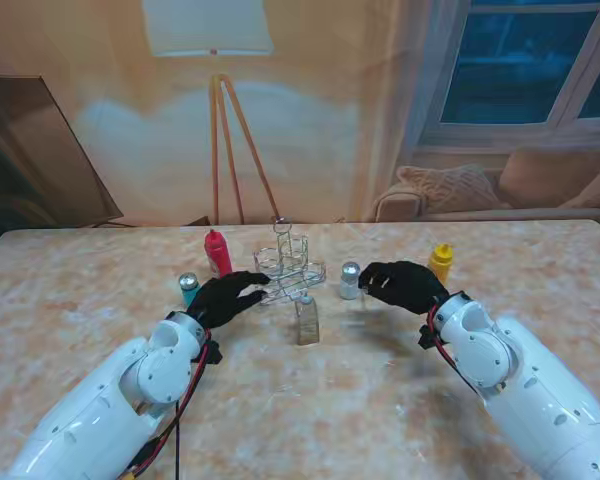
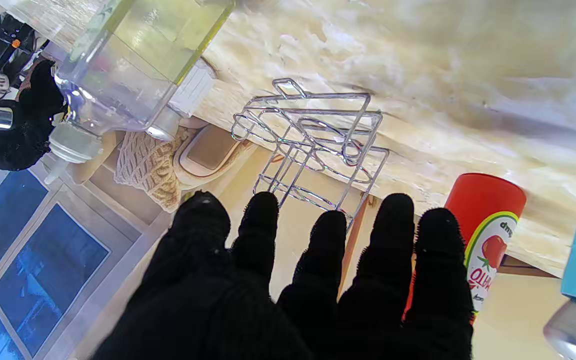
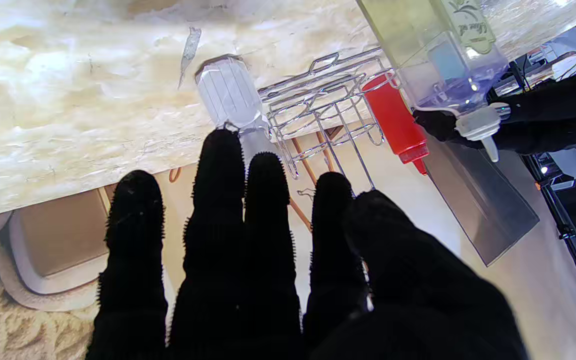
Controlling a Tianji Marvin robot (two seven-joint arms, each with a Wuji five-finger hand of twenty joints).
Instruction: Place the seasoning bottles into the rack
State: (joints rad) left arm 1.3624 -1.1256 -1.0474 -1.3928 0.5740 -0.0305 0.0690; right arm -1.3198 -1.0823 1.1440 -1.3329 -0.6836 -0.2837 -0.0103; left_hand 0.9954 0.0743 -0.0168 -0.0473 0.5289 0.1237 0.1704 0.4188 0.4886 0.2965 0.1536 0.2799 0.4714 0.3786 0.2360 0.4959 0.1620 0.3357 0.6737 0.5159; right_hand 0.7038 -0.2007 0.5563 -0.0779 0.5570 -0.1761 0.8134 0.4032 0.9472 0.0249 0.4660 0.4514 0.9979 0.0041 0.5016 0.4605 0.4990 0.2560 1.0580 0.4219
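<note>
Marbled table (image 1: 100,270), wire rack (image 1: 288,268) at centre, still empty. Left hand (image 1: 228,296) rests released beside it; right hand (image 1: 400,284), fingers spread and holding nothing, reaches for the white shaker (image 1: 350,280) just right of the rack. Next, I'd say: close around it and lift.

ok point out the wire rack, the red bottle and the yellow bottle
wire rack (image 1: 289,268), stand view, on its middle tier of rings
red bottle (image 1: 218,252), stand view, on its body
yellow bottle (image 1: 440,262), stand view, on its body beneath the cap
</note>
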